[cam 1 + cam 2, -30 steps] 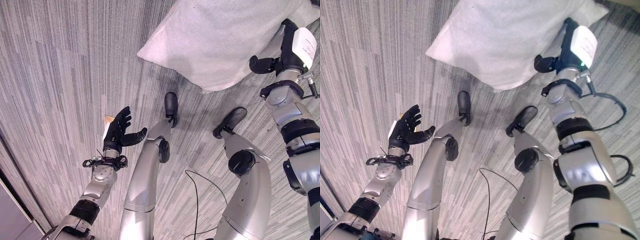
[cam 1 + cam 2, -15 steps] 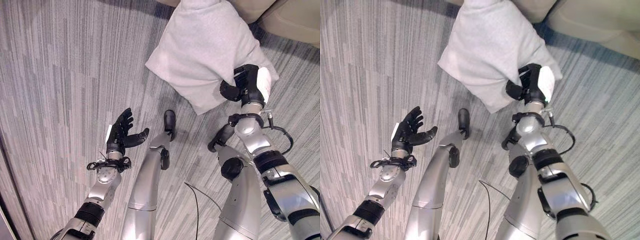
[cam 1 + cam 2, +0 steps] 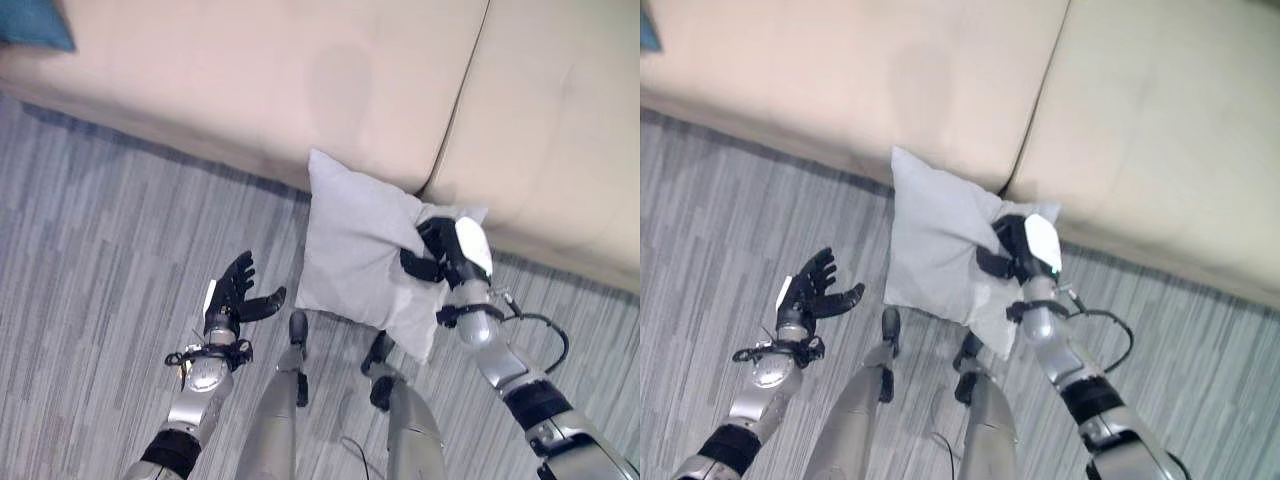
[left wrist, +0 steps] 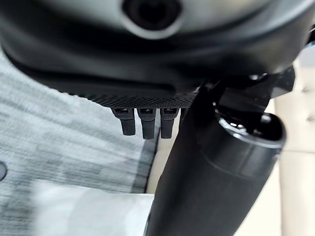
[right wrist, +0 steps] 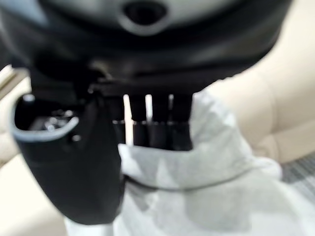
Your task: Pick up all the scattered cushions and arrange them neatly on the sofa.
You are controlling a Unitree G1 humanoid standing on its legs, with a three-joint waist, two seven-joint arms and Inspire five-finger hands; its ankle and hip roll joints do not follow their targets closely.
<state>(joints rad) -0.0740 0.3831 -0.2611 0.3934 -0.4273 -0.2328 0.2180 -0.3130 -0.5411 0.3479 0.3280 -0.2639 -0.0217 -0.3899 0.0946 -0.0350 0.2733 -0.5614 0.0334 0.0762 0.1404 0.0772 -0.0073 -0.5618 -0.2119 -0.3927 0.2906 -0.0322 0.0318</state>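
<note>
right hand point(image 3: 445, 257): fingers and thumb clamped on one edge of the white cushion point(image 3: 355, 247) | cushion: hanging just in front of the beige sofa point(image 3: 250, 80), over the grey carpet point(image 3: 90, 250) | left hand point(image 3: 234, 290): fingers spread apart, empty, well clear of the sofa

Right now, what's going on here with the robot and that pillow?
The robot's right hand has its fingers pinched on one edge of a pale grey square fabric cushion, holding it up in front of the beige upholstered sofa. The cushion is not on the seat yet. Its left hand is open and holds nothing, above the grey striped carpet.
</note>
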